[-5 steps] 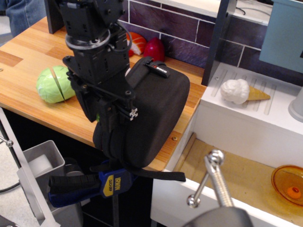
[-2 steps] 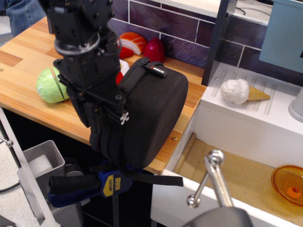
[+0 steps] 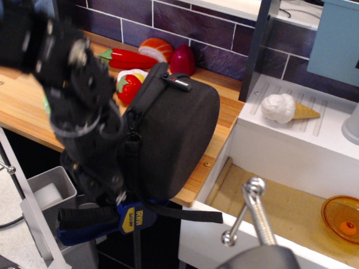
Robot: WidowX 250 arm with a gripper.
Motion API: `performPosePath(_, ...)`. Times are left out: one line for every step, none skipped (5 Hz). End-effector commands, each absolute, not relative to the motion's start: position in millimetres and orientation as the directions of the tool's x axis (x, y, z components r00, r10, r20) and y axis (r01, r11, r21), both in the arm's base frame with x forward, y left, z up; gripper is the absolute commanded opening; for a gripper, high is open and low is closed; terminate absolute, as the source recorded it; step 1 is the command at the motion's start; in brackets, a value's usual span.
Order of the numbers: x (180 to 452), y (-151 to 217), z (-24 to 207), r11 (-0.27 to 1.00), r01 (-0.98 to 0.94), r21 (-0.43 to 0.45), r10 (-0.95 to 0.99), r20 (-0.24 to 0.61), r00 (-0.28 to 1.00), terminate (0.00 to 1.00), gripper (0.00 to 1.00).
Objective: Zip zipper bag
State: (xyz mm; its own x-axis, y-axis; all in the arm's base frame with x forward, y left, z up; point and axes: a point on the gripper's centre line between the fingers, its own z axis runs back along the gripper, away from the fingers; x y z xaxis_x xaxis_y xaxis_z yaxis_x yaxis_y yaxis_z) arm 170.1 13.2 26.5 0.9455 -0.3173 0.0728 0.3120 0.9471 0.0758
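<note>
One second on and I've swung the gripper (image 3: 104, 190) down low past the counter edge (image 3: 210, 162) — finger state I cannot tell — while the zipper bag (image 3: 174, 134) stands there, its side seam seemingly closed, the zip likely nearly run.

Wooden counter (image 3: 22, 106), light butcher-block, fronting a purple tiled wall. Standing upright at front edge: black zipper bag (image 3: 174, 140), red-marked label (image 3: 176, 82) uppermost. Behind it on the wood: red pepper (image 3: 128, 58), salmon sushi piece (image 3: 157, 49), dark red rounded piece (image 3: 183, 59), red-and-white toy food (image 3: 129, 84).
</note>
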Motion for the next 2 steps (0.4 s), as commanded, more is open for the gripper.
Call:
performPosePath(167.3,32.1,-7.2,0.958,0.250,0.139,-0.269,0.134,0.954,0.00,0.00)
performPosePath(169.3,30.0,-7.7,0.953,0.262,0.153,-0.283,0.133,0.950,1.00,0.00)
